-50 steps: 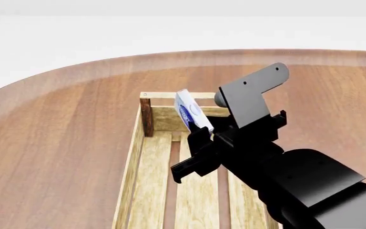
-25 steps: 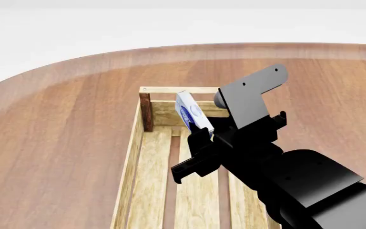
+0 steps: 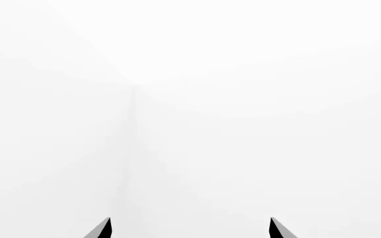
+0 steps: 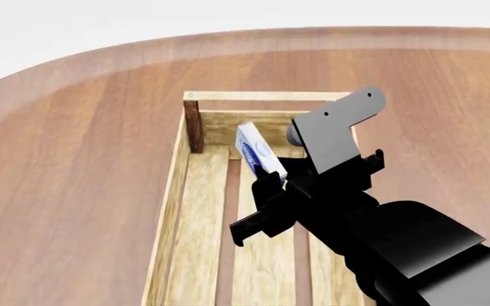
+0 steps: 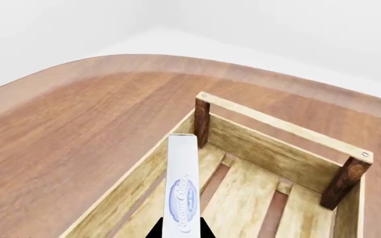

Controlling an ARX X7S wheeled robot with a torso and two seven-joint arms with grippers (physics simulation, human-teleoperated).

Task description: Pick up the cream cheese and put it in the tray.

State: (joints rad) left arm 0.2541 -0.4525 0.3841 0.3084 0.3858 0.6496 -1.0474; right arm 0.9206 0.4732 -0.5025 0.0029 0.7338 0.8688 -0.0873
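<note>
The cream cheese (image 4: pixel 254 153), a thin white box with a blue oval logo, is held on edge by my right gripper (image 4: pixel 272 178), which is shut on its lower end. It hangs above the floor planks near the far end of the tray (image 4: pixel 196 205), a long light-wood slatted crate with dark brown corner posts. The right wrist view shows the cream cheese (image 5: pixel 181 187) squeezed between the two black fingertips of the right gripper (image 5: pixel 180 230), over the tray (image 5: pixel 262 154). My left gripper (image 3: pixel 189 229) faces blank white, its two tips far apart, holding nothing.
The tray lies on a round wooden table (image 4: pixel 74 178), whose curved far edge (image 4: pixel 83 60) runs behind the tray. Bare tabletop extends to the left of the tray and beyond its far end. My right arm (image 4: pixel 398 248) covers the tray's near right part.
The head view has tipped down, so the tray and table edge sit higher and more of the tray's far end shows. The cream cheese stays in the right gripper, now over the planks.
</note>
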